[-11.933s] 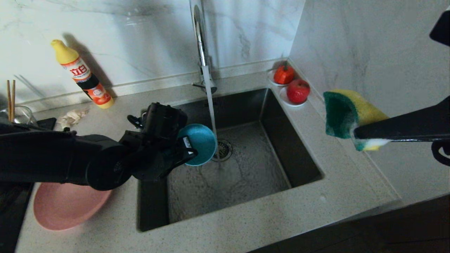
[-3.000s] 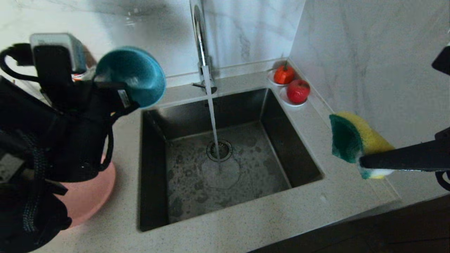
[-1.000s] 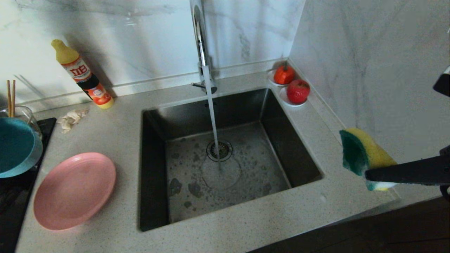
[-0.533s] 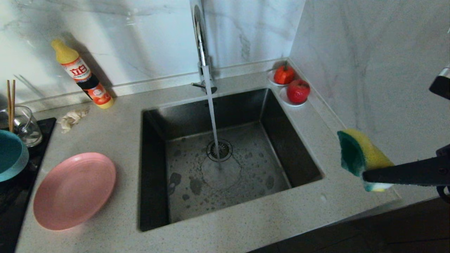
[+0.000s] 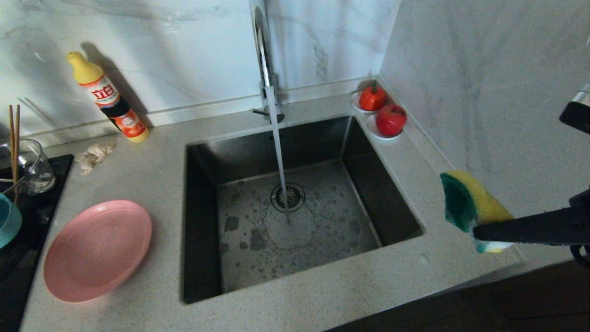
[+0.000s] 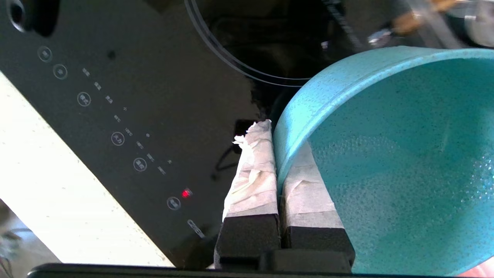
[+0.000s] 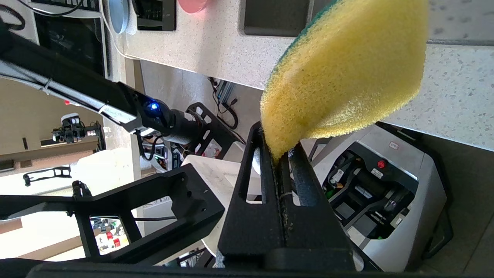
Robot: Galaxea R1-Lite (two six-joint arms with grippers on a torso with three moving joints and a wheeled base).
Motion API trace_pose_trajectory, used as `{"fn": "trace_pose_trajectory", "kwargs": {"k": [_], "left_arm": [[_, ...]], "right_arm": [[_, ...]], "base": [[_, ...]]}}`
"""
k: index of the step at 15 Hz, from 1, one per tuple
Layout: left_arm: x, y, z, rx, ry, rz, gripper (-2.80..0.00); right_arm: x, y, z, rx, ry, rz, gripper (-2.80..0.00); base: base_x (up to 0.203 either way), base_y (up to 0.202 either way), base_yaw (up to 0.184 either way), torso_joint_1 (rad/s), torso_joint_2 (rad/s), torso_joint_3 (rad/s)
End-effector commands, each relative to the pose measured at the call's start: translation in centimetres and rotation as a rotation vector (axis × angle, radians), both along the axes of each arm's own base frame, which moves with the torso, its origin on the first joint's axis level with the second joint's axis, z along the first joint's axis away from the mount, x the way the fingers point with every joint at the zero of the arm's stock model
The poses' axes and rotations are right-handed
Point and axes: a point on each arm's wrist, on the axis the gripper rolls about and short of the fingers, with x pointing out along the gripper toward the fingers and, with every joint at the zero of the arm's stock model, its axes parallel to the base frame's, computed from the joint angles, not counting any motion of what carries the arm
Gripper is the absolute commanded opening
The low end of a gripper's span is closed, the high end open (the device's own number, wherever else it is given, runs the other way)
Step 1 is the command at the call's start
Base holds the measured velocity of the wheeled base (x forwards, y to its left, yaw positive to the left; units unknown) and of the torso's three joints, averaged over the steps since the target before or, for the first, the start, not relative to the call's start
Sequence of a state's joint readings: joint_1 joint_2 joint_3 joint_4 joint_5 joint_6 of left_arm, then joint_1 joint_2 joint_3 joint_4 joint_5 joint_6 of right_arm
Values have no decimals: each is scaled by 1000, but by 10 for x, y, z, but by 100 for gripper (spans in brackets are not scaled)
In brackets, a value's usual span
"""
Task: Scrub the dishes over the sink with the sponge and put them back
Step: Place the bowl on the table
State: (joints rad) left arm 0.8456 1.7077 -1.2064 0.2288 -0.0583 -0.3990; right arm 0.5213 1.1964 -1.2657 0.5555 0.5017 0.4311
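The teal bowl (image 6: 386, 154) is pinched by its rim in your left pincer (image 6: 279, 154), the taped fingers (image 6: 254, 170) pressed together with the thin wall between them; it hangs over the black induction hob (image 6: 127, 96), well to the left of the sink (image 5: 295, 203), and in the head view only a sliver of it shows at the left edge (image 5: 7, 219). Judge it light and stiff, probably plastic, and wet inside, so likely slippery: a rim pinch is the sensible hold, and you should set it down level.

The sponge (image 5: 465, 205) is soft and compressible; your right pincer (image 7: 279, 158) squeezes one end of it, to the right of the sink above the worktop (image 5: 322, 295). The pink plate (image 5: 97, 249) lies on the worktop left of the sink; wide, shallow and probably light, it offers only its edge to grip. The chopsticks (image 5: 14, 138) stand in a glass jug (image 5: 34, 168) far left of the sink; thin and stiff, they would be best taken near the upper ends.

Left of the tap (image 5: 265, 60), by the wall, a dish-soap bottle (image 5: 108, 99) carries a red label with Chinese characters, seemingly "立白". The hob's control legends are too small to read.
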Motion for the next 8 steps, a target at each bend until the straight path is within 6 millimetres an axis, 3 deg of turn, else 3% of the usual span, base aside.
{"fn": "trace_pose_trajectory", "kwargs": {"k": [1, 8], "left_arm": [[-1, 14, -16, -51, 17, 11, -280], [1, 46, -60, -165, 82, 54, -280]], "right_arm": [[1, 1, -2, -2, 11, 2, -280], [0, 0, -2, -3, 13, 2, -280]], "base": [[0, 0, 0, 0, 0, 0], [0, 0, 0, 0, 0, 0]]}}
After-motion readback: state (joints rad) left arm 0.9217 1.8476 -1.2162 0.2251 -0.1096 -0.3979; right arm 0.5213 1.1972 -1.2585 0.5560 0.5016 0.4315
